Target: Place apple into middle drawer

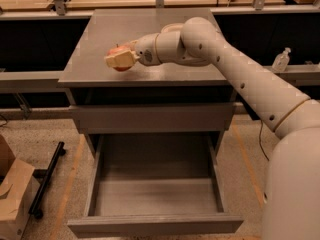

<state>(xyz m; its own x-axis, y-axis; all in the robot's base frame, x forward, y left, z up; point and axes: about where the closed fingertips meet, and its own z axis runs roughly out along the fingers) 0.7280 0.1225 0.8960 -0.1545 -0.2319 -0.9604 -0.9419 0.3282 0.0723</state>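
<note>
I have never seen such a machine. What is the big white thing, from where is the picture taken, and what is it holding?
The big white shape is a robot: a mobile base with one arm. The single camera looks down from high, close to the robot's body; its mounting cannot be told. At the arm's end is the gripper, a two-finger clamp. It is shut on the apple, red and yellowish, held above the near part of the grey cabinet top. Below, the upper drawer front is closed and the middle drawer is pulled out, with nothing in it. A cardboard box stands on the floor at the picture's left edge.
</note>
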